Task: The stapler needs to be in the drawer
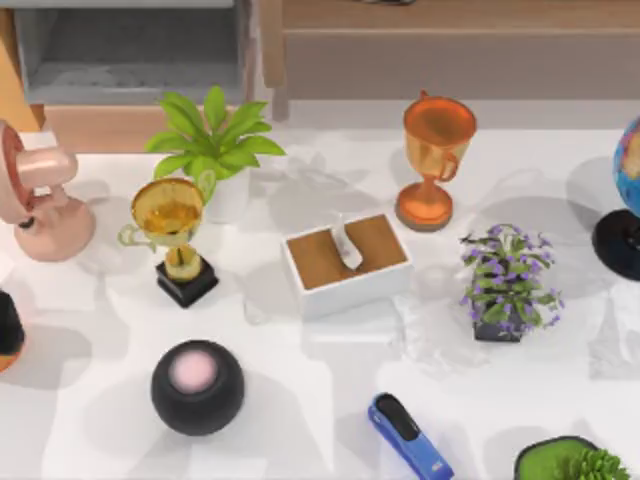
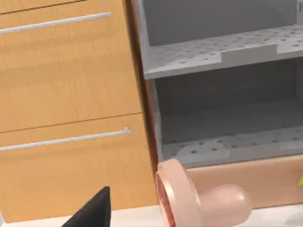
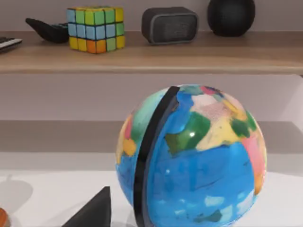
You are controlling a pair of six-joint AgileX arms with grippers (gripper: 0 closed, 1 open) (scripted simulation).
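The stapler (image 1: pixel 410 437) lies on the white table (image 1: pixel 330 400) near the front edge, a little right of centre, untouched and angled with one end toward the tissue box (image 1: pixel 347 262). The drawer (image 1: pixel 130 50) stands shut at the back left, beside an open grey shelf unit; my left wrist camera looks straight at those grey perforated shelves (image 2: pixel 222 47) with the pink fan (image 2: pixel 189 201) in the foreground.

A dark finger tip shows at the bottom edge of each wrist view, but I cannot tell from that whether either pincer is wide or narrow. Neither holds anything that I can see. My right wrist camera faces the globe (image 3: pixel 189 156) at the right side of the table.

Nothing of the task is done yet. My worry is the route: between stapler and drawer stand the tissue box, the gold trophy (image 1: pixel 172 235), the leafy plant (image 1: pixel 212 135) and the black sphere (image 1: pixel 197 386). A low carry would likely knock one over. The stapler's slant also invites a skewed grasp, so it could twist or slip out.
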